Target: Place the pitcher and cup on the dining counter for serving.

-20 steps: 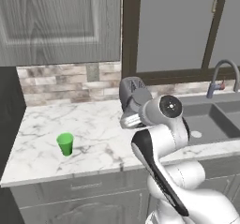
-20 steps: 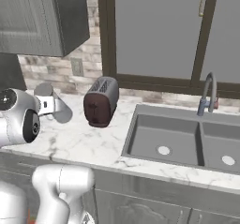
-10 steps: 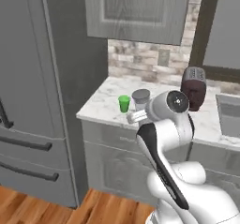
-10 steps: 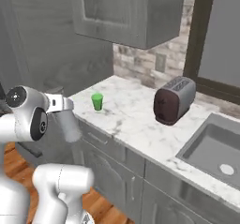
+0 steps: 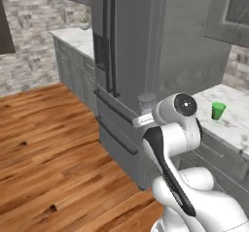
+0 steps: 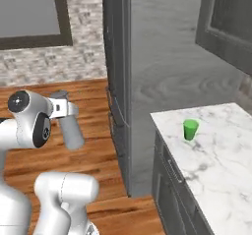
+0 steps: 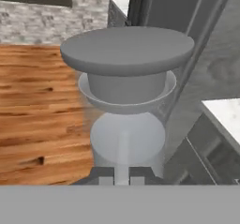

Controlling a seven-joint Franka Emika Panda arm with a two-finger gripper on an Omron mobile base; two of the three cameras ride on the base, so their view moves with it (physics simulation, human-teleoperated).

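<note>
One arm: white, raised in front of a tall grey fridge.
End effector: closed on the pitcher, gripping low on its body.
Pitcher: upright in the air over the wood floor, lid on top.
Cup: green, standing alone on the marble bench beside the fridge, well apart from the pitcher.

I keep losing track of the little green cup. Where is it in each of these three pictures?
Left base view: the cup stands at the right edge, on the marble counter past the arm.
Right base view: right of centre, near the counter's front corner.
Hand view: I can't find it; the pitcher looms in front.
Shared landmark: the tall grey fridge beside the counter.
</note>
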